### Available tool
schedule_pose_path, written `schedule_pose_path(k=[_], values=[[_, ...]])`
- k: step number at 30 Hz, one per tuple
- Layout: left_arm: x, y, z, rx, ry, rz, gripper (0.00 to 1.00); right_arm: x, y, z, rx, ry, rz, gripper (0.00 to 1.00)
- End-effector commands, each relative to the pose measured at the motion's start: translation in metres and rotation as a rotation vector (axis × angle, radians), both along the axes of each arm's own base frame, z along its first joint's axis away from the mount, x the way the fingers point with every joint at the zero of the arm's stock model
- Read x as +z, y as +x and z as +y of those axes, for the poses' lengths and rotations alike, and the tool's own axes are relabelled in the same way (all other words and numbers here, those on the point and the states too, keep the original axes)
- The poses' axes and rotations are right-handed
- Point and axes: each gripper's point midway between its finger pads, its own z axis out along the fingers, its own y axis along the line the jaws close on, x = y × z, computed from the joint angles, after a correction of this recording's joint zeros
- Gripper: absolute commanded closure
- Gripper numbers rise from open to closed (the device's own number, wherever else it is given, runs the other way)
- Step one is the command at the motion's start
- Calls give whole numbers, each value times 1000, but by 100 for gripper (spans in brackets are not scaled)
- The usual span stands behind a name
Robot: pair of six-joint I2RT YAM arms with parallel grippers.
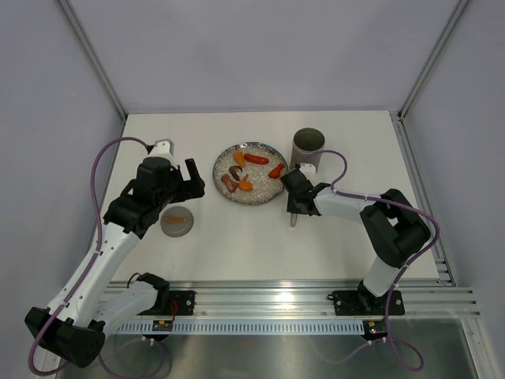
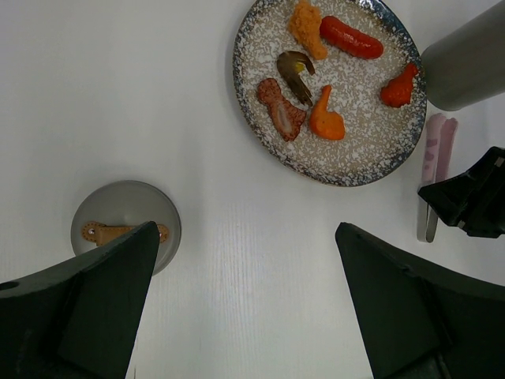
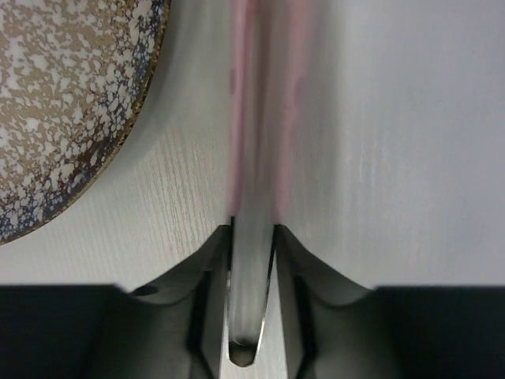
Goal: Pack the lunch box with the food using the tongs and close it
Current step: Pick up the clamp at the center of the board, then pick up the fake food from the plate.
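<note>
Pale-pink tongs [image 3: 252, 118], metal end pinched by right gripper [image 3: 251, 241], flat on matte white table [image 1: 237, 245] right of centre, beside speckled round plate [image 1: 262, 191] of food [image 1: 256, 159], grey cylindrical lunch box [image 1: 308, 147] above, left gripper [image 2: 246, 229] spread, grey walls [image 1: 237, 47].

The white-and-black left arm [image 1: 102, 245] reaches forward, its black two-finger left gripper [image 2: 245, 308] spread wide and holding nothing, while the bent right arm's [image 1: 347, 205] black right gripper [image 3: 251, 237] pinches slim pale-pink tongs [image 3: 243, 118] between its fingertips.
</note>
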Motion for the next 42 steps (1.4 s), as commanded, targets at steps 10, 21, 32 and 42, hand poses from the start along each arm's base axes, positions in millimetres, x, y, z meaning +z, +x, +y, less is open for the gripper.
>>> schedule_pose_path(k=[10,21,32,42], values=[[11,9,-8,-13,-25,-37,1,37,-54,-13,180,-6,117,82],[13,14,8,12,75,-66,1,116,-75,9,359,68,217,76],[21,10,13,15,85,-87,1,134,-40,47,322,184,279,66],[23,3,15,23,61,-110,1,120,-2,67,214,201,290,59]])
